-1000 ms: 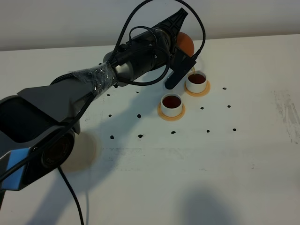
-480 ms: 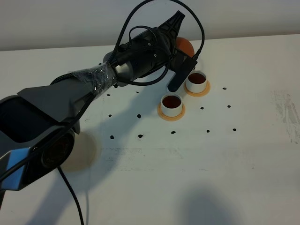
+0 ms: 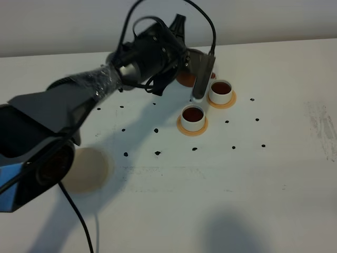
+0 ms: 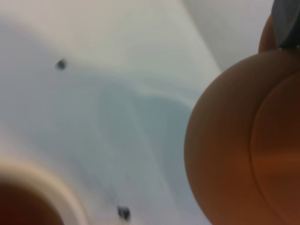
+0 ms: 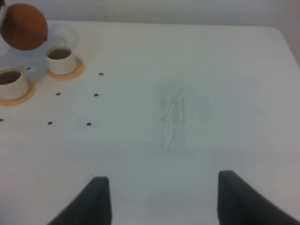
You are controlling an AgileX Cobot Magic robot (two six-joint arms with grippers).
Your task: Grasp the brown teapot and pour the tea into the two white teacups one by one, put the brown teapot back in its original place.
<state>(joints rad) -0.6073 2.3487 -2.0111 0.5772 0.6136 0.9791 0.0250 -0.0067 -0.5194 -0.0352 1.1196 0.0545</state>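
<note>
My left gripper [image 3: 192, 63] is shut on the brown teapot [image 3: 184, 79] and holds it in the air just left of the two white teacups. The far teacup [image 3: 220, 91] and the near teacup [image 3: 193, 117] each stand on an orange-tan coaster and hold dark tea [image 3: 194, 113]. In the left wrist view the teapot [image 4: 243, 140] fills the right side, with a cup rim [image 4: 44, 187] at the lower left. The right wrist view shows the teapot [image 5: 23, 26], both teacups [image 5: 61, 58] and my right gripper [image 5: 164, 201], open and empty, far from them.
The round beige disc coaster [image 3: 87, 168] lies at the front left, partly under my left arm [image 3: 79, 100]. Small dark specks [image 3: 157, 153] dot the white table [image 3: 253, 184]. A scuffed patch [image 3: 321, 126] marks the table's right side.
My left arm has swung left and back from over the far teacup. The teapot has tipped back and moved left; the thin stream of tea seen a second ago is gone.
</note>
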